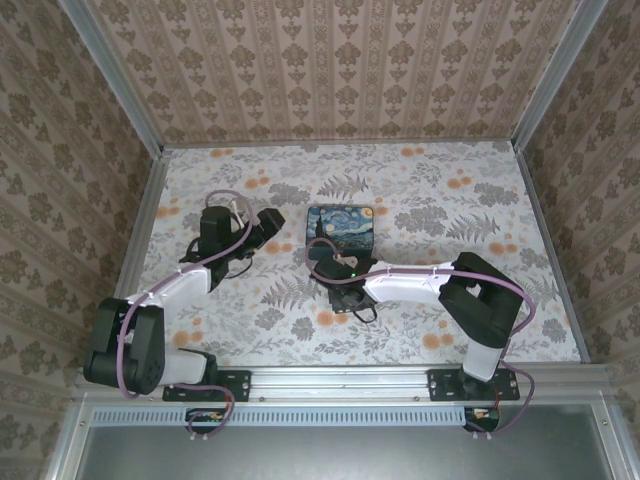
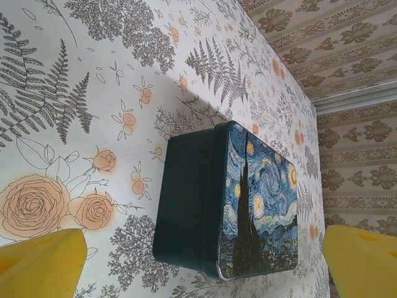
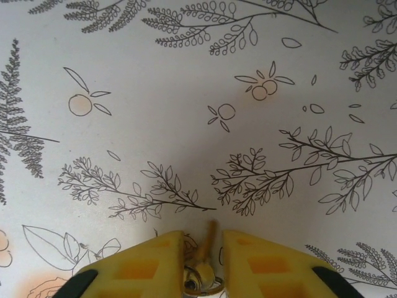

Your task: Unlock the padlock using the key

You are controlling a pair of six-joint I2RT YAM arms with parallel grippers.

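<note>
Yellow fingers (image 3: 155, 264) of the right gripper (image 3: 203, 251) stand narrowly apart, a brass key (image 3: 208, 239) between them; whether they pinch it I cannot tell. Farther off, the left gripper (image 2: 205, 248) gapes wide, empty, a blue tin (image 2: 257, 192) just ahead of it.

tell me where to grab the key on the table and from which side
Take the key by its head end, where the ring sits, coming straight down with a finger on each side. It lies flat on the table, slim blade pointing away, so a pinch at the head likely leaves the blade free to insert. The right gripper straddles it there.
</note>
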